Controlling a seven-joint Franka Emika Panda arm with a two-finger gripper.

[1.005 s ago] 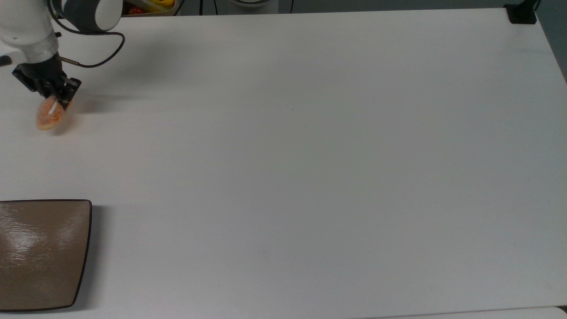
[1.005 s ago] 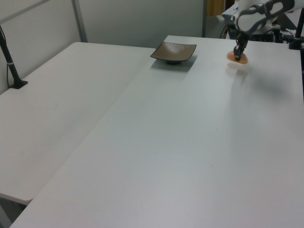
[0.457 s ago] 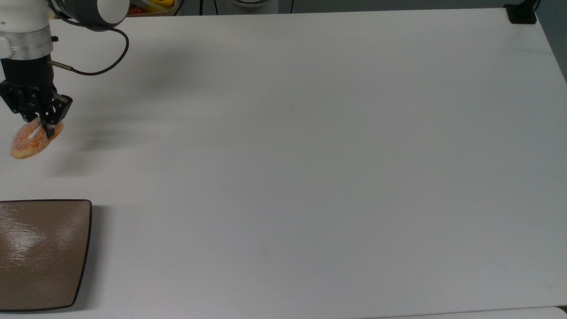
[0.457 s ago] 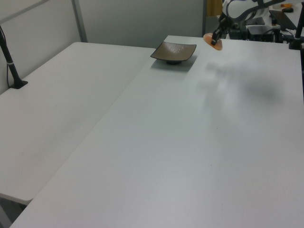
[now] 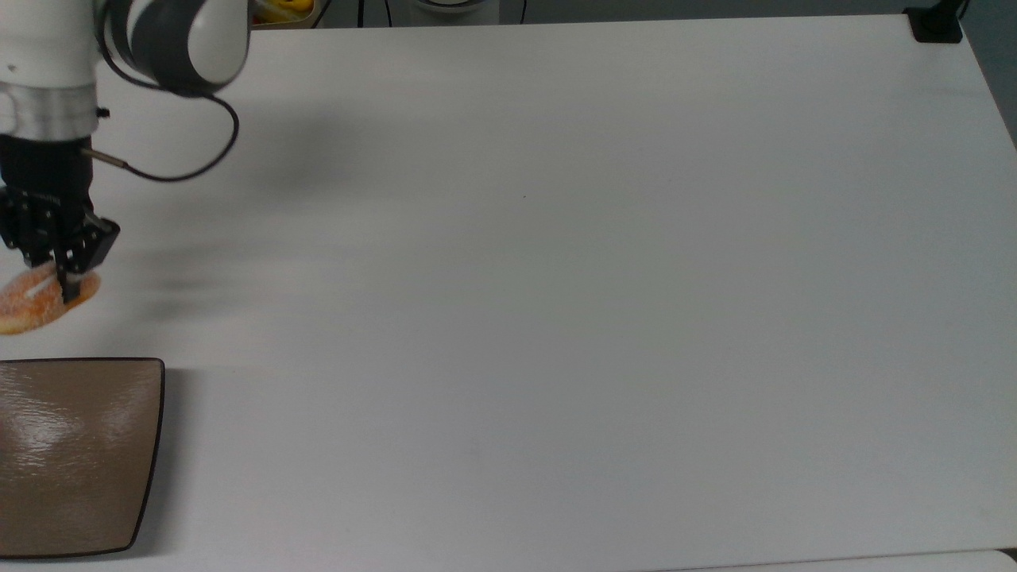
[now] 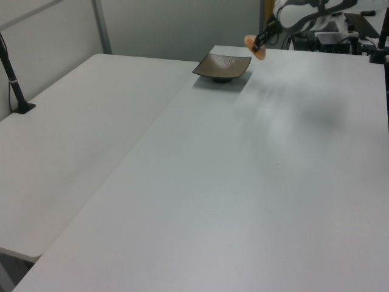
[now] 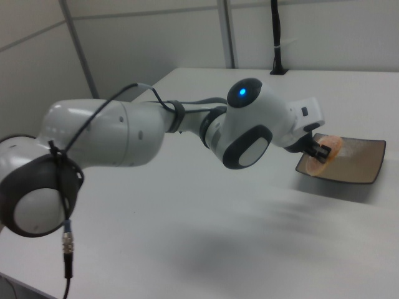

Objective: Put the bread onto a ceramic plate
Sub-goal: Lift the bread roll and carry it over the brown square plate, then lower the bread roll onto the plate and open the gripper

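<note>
The bread (image 5: 33,303), a small orange-brown sugary bun with a white stripe, hangs in the air at the top view's left edge, held near its middle by my gripper (image 5: 59,287), which is shut on it. The bread (image 6: 255,47) sits just right of the ceramic plate (image 6: 222,66) in the left view, lifted above the table. The glossy tan-brown plate (image 5: 75,457) lies at the top view's lower left corner, below the bread. In the right view the bread (image 7: 330,149) and gripper (image 7: 320,152) appear over the plate's (image 7: 358,159) left end.
The white table (image 5: 556,278) stretches wide to the top view's right. A black clamp (image 5: 936,24) sits at its far right corner. A second white table (image 6: 73,146) joins on the left view's left, with a black post (image 6: 15,85).
My gripper has lifted the bread off the table and carried it toward the plate, downward in the top view and leftward in the left view. The plate has not moved.
</note>
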